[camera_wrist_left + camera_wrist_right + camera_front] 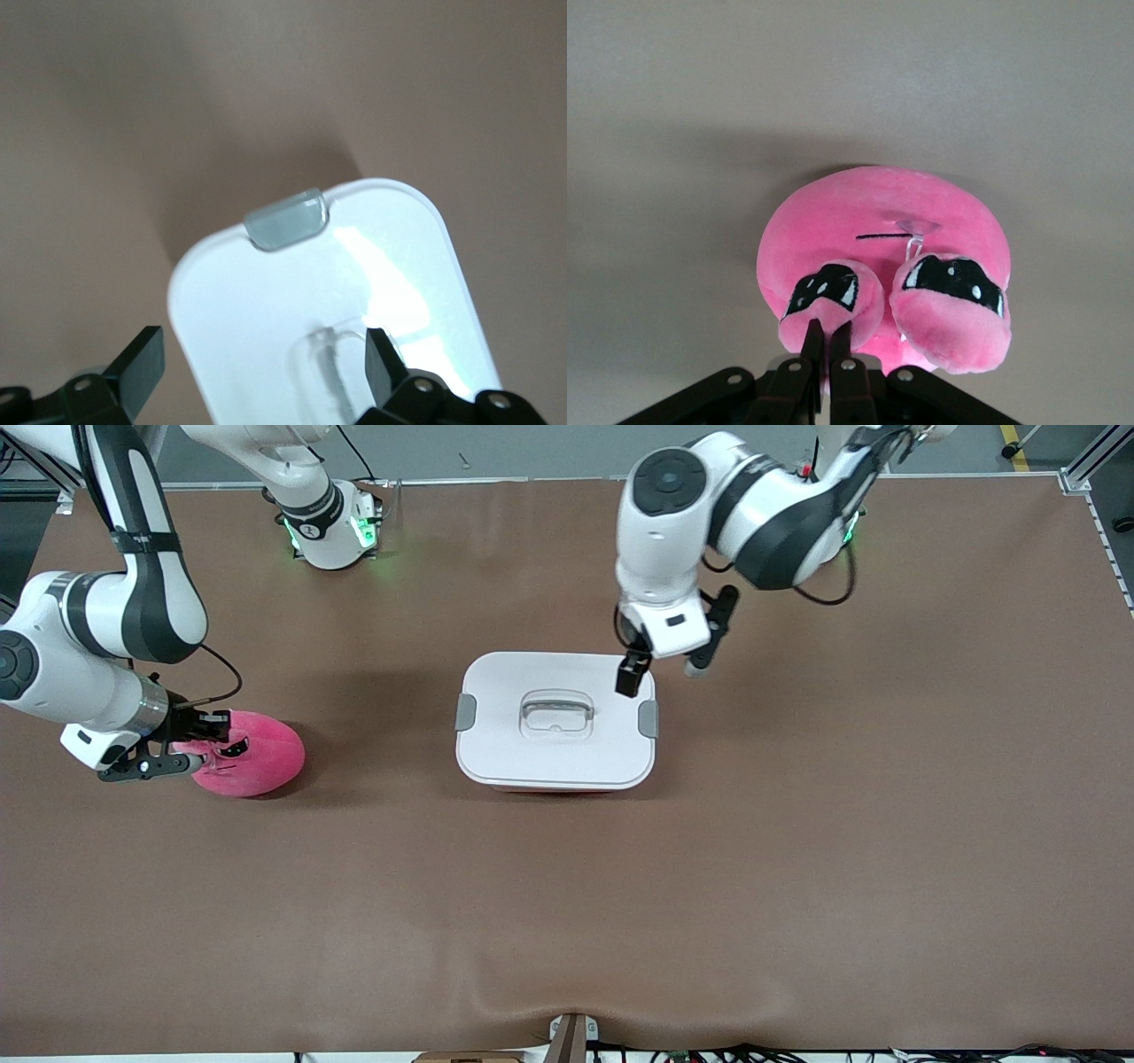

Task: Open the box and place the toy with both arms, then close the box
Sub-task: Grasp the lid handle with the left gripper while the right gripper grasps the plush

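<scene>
Two task things on brown bench (567,921), well apart, at about equal nearness to the front camera. Toy (252,755) toward the right arm's end, lying on the bench, hot pink, two bulging eyes with black half-lidded pupils. Right tool (197,751) down at the toy, fingers (822,359) clenched together on one eye, as seen in the right wrist view; a thin black stitched line and a clear tag loop on the plush above the eyes. Box (556,720) mid-bench, white lid on and shut, grey clips (466,712) at both ends, clear recessed handle (555,716) in the lid's middle, a sliver of pink tub showing under the lid's near edge. Left tool (663,672) over the box's farther corner toward the left arm's end, released, fingers (142,363) spread wide and grasping nothing; one finger above the lid, the other just off its edge. Both bases lit green, farthest from the camera.
</scene>
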You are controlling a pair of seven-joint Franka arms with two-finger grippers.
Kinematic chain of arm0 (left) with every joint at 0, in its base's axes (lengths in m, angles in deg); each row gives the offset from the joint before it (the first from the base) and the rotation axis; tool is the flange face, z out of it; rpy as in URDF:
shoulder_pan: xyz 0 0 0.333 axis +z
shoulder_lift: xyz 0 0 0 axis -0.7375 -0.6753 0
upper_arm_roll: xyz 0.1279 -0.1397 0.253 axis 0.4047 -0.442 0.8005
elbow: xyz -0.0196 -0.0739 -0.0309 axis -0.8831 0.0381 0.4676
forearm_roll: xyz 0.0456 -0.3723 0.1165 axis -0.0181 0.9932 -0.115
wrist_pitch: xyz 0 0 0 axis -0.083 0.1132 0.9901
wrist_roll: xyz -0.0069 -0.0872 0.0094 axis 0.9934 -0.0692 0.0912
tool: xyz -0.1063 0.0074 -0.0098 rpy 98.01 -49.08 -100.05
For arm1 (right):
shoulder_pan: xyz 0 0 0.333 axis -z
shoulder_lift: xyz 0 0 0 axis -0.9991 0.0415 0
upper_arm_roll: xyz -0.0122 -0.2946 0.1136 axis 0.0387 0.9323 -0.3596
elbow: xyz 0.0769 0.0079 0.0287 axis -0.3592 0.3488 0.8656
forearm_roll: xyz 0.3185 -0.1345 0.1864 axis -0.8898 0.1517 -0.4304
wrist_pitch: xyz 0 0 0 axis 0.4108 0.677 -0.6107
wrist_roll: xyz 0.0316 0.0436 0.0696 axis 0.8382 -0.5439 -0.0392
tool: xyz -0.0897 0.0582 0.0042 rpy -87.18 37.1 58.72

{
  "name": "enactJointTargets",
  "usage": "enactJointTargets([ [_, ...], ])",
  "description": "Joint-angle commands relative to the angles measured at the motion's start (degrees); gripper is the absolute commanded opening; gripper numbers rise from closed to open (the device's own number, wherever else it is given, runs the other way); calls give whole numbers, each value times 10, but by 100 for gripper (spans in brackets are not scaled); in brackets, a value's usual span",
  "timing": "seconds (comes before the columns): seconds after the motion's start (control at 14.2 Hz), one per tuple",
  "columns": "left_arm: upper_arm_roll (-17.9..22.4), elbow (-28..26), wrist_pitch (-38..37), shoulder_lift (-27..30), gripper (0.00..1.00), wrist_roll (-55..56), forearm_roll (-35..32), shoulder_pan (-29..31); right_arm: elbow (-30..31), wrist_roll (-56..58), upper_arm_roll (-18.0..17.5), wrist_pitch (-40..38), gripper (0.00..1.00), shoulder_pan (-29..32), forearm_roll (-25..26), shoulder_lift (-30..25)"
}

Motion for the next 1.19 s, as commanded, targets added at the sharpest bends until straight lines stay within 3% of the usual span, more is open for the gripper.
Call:
enactJointTargets([
  [0.0,3,76,-2,-81,100,92,-53,-39,1,23,-2,-12,0,2,8,-24],
  [0.28,4,113,-2,-134,100,202,-131,-75,-28,28,-3,-26,0,-3,9,-31],
  [0.49,6,131,-2,-156,92,234,-140,-93,-37,52,-4,-35,0,-8,8,-34],
  [1.12,6,145,6,-182,79,272,-160,-107,-154,151,-4,-200,0,-47,5,-26],
])
